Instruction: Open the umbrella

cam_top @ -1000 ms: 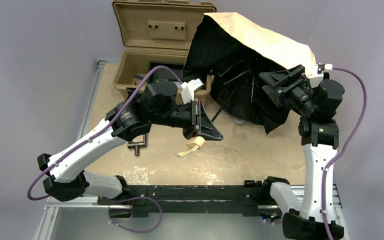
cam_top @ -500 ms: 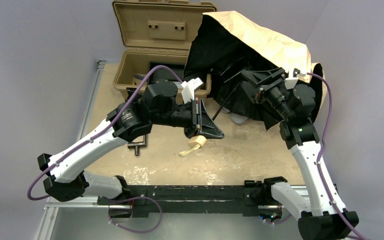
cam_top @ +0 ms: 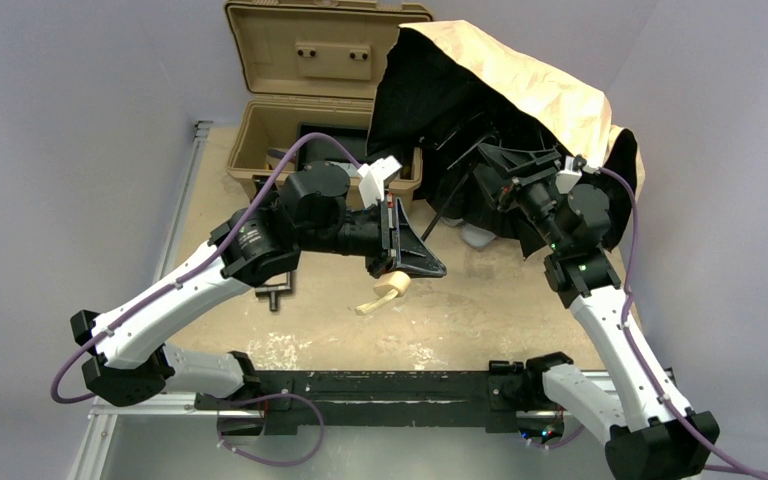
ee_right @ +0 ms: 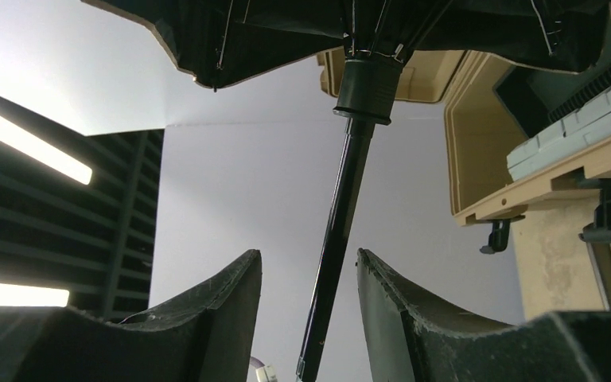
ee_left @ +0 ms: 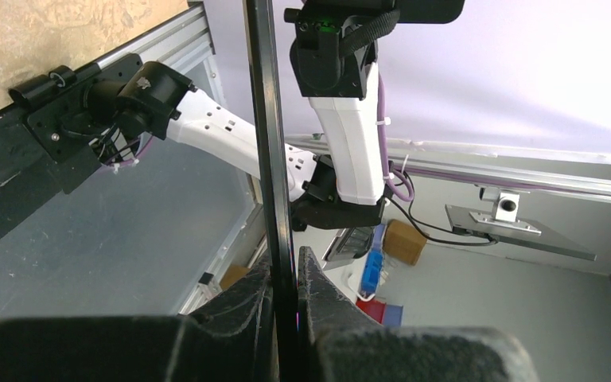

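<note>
The umbrella's canopy (cam_top: 545,90) stands half spread at the back right, cream-tan outside with black lining and ribs underneath. Its dark shaft (ee_left: 264,119) runs down to the tan knob handle (cam_top: 393,286), whose strap (cam_top: 368,305) hangs over the table. My left gripper (cam_top: 405,252) is shut on the shaft just above the handle, and its fingers (ee_left: 285,259) pinch the rod. My right gripper (cam_top: 495,165) reaches under the canopy. In the right wrist view it (ee_right: 308,253) is open, with the shaft (ee_right: 342,215) between the fingers and a gap on each side, below the black runner sleeve (ee_right: 368,87).
An open tan toolbox (cam_top: 320,110) stands at the back, just left of the canopy. A pale object (cam_top: 474,236) lies under the canopy's edge. A small black metal part (cam_top: 275,293) rests beside the left forearm. A black rail (cam_top: 380,385) runs along the near edge.
The right arm has swung left and gone under the canopy, and its fingers have narrowed around the shaft. The left gripper has kept its hold in place.
</note>
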`<state>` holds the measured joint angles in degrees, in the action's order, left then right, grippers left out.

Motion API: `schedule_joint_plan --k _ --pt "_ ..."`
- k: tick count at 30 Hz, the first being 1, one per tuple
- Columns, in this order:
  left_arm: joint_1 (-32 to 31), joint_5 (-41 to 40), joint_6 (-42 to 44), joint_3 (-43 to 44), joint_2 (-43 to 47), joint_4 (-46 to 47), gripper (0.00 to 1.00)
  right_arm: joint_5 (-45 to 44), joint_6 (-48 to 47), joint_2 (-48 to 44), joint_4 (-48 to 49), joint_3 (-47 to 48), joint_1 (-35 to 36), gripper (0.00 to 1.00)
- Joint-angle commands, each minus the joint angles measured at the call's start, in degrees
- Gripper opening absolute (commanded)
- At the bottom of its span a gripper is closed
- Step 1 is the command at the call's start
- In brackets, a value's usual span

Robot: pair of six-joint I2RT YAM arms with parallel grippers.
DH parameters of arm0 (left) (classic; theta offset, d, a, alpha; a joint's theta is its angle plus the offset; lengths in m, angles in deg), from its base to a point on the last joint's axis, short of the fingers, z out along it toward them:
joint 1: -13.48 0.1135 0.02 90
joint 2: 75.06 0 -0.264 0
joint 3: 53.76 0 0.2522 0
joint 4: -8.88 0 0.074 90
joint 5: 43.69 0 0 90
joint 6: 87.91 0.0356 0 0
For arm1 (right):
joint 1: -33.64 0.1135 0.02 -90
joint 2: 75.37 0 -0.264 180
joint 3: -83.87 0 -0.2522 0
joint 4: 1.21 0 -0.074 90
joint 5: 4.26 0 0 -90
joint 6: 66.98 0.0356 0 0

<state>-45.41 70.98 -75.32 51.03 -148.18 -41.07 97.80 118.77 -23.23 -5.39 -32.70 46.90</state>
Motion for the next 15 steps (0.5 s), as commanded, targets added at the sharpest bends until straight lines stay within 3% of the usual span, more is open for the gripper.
schedule_joint_plan --k 1,15 --pt "0.1 -0.6 2.6 0.9 2.9 10.4 0.00 -5.2 4.1 0.4 7.3 -0.2 0.9 0.43" --pt "-0.1 -0.4 1.6 -1.3 4.3 12.7 0.00 -13.0 10.4 7.1 14.0 -0.6 2.3 0.30"
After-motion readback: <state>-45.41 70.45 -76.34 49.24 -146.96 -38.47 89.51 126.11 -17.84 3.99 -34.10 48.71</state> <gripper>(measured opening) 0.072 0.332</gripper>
